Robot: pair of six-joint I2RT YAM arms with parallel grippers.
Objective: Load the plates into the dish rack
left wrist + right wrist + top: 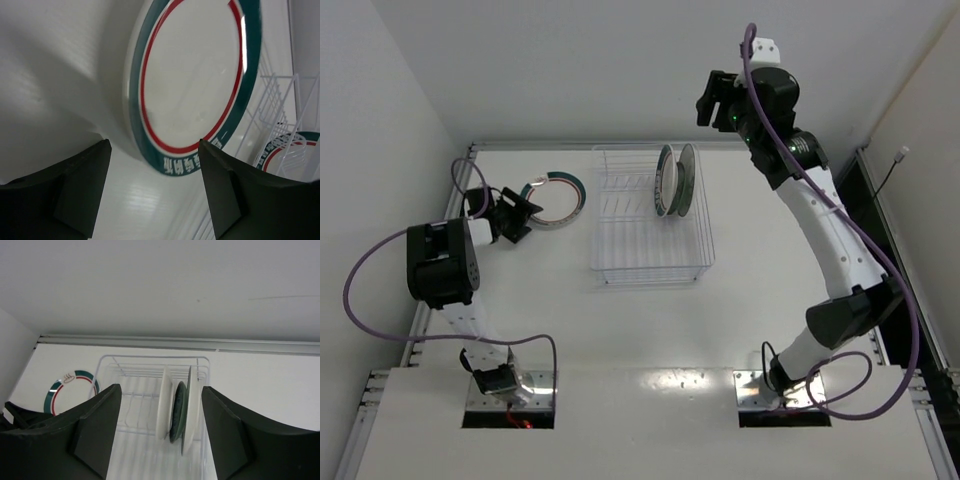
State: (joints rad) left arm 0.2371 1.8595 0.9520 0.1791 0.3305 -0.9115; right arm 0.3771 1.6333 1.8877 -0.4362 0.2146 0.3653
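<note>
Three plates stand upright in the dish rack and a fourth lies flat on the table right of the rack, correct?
Not quite: the fourth plate lies flat on the table left of the dish rack, as the top external view shows.

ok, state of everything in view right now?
Dish rack: partly loaded.
Racked plates: three, standing on edge in slots.
Loose plate: lying flat outside the rack, ungripped.
Left claw: open, empty, by the loose plate.
Right claw: open, empty, raised clear of the rack.
</note>
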